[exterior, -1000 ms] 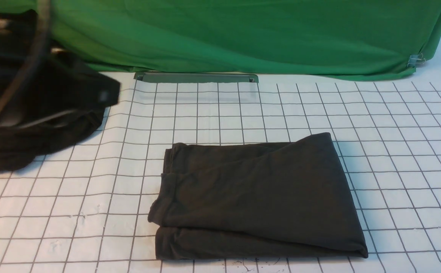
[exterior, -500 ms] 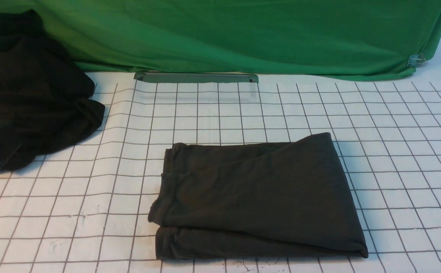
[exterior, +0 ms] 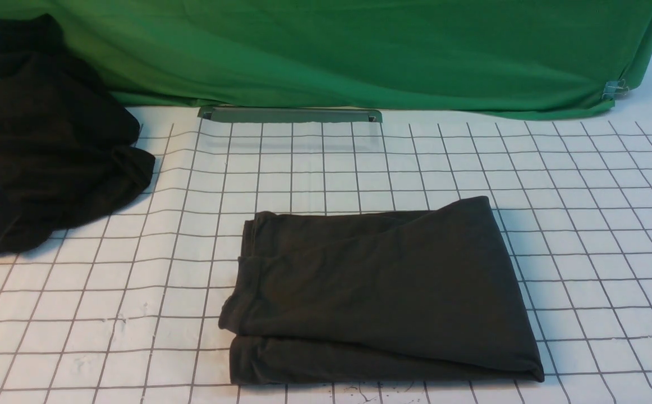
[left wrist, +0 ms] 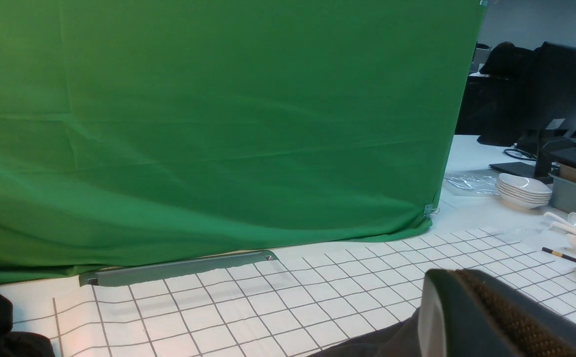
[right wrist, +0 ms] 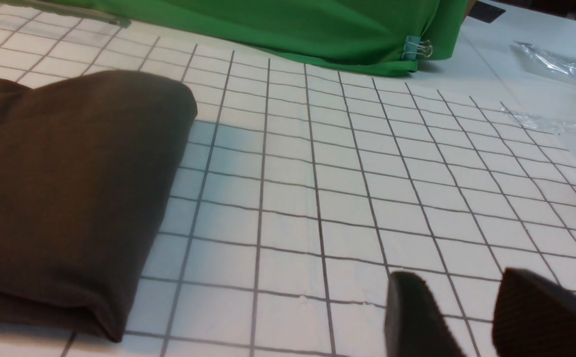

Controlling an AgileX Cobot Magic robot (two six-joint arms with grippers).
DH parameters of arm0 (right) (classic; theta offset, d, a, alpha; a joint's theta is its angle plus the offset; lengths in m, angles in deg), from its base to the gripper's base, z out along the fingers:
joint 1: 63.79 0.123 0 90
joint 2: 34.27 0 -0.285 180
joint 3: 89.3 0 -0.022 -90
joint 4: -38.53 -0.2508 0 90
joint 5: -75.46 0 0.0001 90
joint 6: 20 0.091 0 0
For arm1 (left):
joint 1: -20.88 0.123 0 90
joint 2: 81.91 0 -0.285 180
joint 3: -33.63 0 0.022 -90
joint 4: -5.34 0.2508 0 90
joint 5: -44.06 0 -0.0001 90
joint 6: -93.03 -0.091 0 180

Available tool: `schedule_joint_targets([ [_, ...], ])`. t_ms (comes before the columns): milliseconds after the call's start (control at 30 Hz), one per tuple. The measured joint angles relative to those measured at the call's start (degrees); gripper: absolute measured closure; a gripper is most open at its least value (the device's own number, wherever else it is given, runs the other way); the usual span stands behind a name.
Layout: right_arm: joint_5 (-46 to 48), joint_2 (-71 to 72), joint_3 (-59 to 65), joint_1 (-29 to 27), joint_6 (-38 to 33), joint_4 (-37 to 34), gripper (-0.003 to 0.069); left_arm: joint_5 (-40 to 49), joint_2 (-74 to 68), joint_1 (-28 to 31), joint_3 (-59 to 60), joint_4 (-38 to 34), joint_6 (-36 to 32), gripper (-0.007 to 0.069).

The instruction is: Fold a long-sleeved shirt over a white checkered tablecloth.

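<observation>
The dark charcoal-grey cotton long-sleeved shirt [exterior: 379,294] is lying folded mid-way across the white checkered tablecloth [exterior: 584,224], long axis running left-right. The right gripper [right wrist: 471,317] is hovering beside its right edge — nearer, jaws parted, empty. The left gripper [left wrist: 486,317] is sitting closed.

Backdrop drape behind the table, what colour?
Plain green drape, no print; left wrist view shows it best.

Green draped cloth [exterior: 359,50], black cloth heap [exterior: 40,140], stacked white bowls [left wrist: 522,191]
</observation>
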Motion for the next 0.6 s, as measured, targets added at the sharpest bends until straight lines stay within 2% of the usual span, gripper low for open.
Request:
schedule_joint_targets([
  [300,0.0,0.0,0.0,0.0,0.0,0.0,0.0418,1.0,0.0,0.0,0.1,0.4,0.0,0.0622],
  [367,0.0,0.0,0.0,0.0,0.0,0.0,0.0418,1.2,0.2,0.0,2.1,2.7,0.7,0.0622],
  [500,0.0,0.0,0.0,0.0,0.0,0.0,0.0418,-1.4,2.9,1.0,8.6,10.4,8.1,0.0622],
  [600,0.0,0.0,0.0,0.0,0.0,0.0,0.0418,-2.5,6.5,4.6,12.6,13.0,8.4,0.0622],
])
